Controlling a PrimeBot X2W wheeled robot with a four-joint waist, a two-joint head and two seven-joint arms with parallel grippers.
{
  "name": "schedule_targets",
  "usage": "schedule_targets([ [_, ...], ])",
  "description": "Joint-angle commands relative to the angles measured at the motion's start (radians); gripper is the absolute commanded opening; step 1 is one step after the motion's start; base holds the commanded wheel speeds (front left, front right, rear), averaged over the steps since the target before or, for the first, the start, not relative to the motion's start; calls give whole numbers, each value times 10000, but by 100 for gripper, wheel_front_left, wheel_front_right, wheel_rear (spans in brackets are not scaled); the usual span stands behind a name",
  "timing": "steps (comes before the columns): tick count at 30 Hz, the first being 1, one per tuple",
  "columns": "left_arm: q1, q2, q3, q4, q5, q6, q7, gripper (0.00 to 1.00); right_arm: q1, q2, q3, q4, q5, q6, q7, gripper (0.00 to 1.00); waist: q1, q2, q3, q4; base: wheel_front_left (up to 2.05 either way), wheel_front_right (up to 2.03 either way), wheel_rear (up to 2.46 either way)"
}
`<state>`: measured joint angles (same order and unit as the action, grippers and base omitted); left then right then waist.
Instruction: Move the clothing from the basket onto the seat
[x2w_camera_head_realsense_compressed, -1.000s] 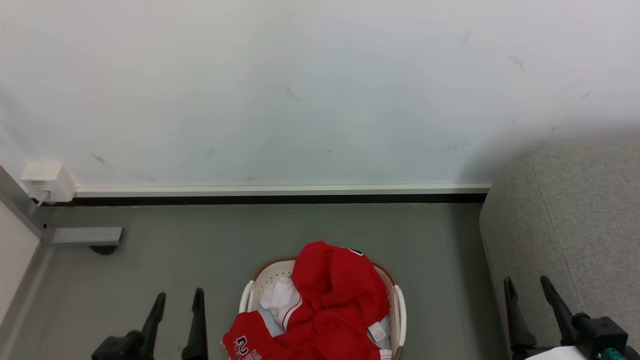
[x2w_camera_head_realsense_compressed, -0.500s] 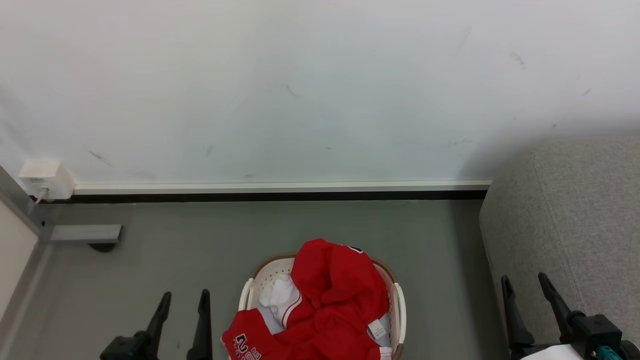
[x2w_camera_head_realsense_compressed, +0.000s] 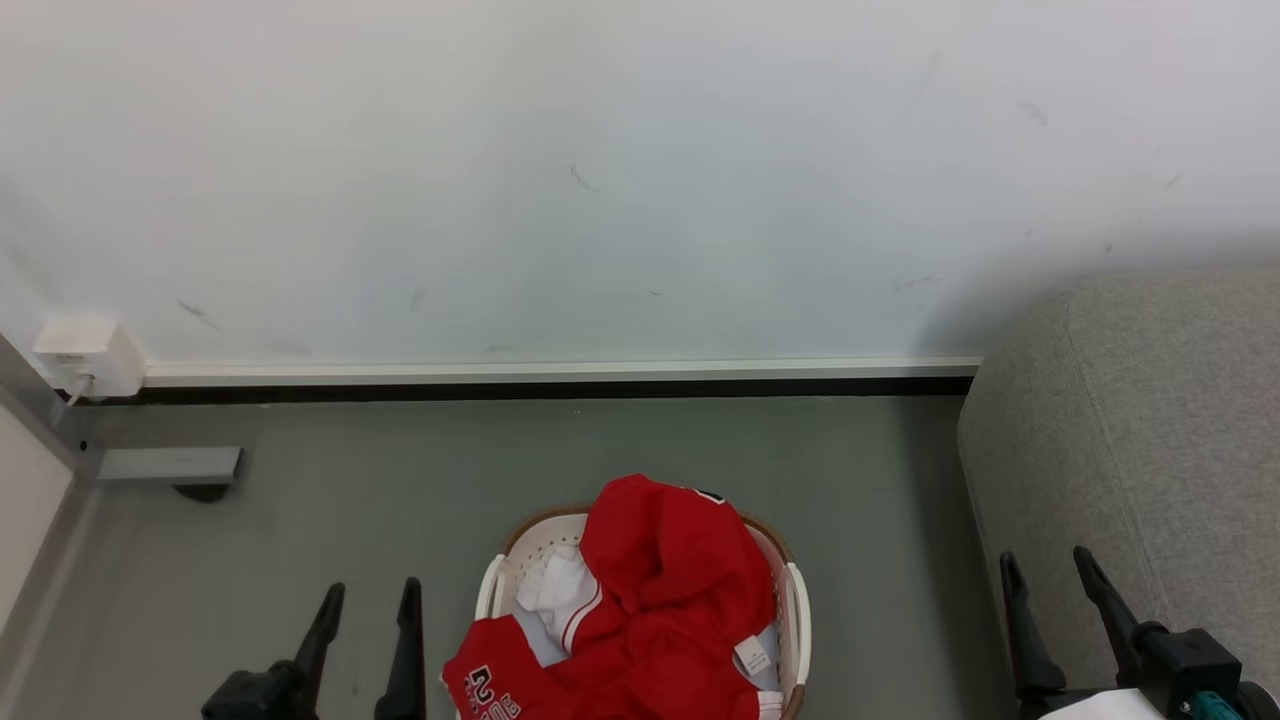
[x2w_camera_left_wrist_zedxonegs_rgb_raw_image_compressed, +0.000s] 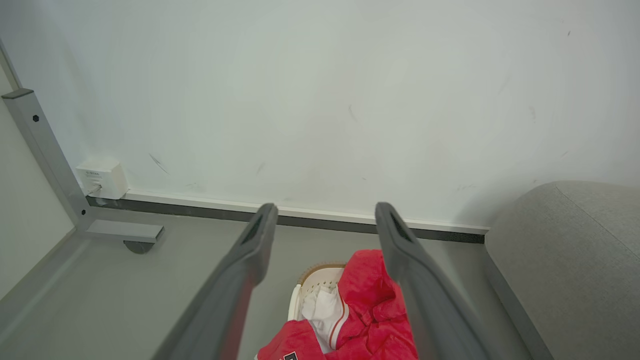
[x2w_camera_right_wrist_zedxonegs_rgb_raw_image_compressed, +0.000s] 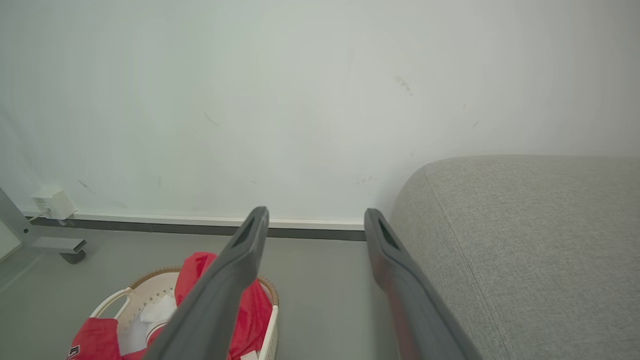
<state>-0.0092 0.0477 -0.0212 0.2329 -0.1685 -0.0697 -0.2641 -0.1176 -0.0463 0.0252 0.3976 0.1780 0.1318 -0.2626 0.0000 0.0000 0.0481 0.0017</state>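
The left end effector (x2w_camera_head_realsense_compressed: 371, 590) and the right end effector (x2w_camera_head_realsense_compressed: 1045, 558) hover at the near edge, each with its fingers spread apart and empty. Between them the red clothing (x2w_camera_head_realsense_compressed: 670, 590) lies heaped in the basket (x2w_camera_head_realsense_compressed: 797, 610) on the grey floor (x2w_camera_head_realsense_compressed: 400, 470). The seat (x2w_camera_head_realsense_compressed: 1150, 420) stands to the basket's right, reaching back towards the white wall (x2w_camera_head_realsense_compressed: 600, 180)
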Motion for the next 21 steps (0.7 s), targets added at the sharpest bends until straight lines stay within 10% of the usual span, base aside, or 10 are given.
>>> schedule_targets([
  [1, -26, 52, 23, 14, -49, 4, -7, 100, -86, -73, 8, 24, 47, -21, -35, 100, 0, 0, 13, -20, 0, 0, 0],
  [21, -2722, 54, -1033, 794, 640, -353, -7, 100, -1595, -58, -349, -1533, -371, -21, -17, 100, 0, 0, 3456, -1130, 0, 0, 0],
])
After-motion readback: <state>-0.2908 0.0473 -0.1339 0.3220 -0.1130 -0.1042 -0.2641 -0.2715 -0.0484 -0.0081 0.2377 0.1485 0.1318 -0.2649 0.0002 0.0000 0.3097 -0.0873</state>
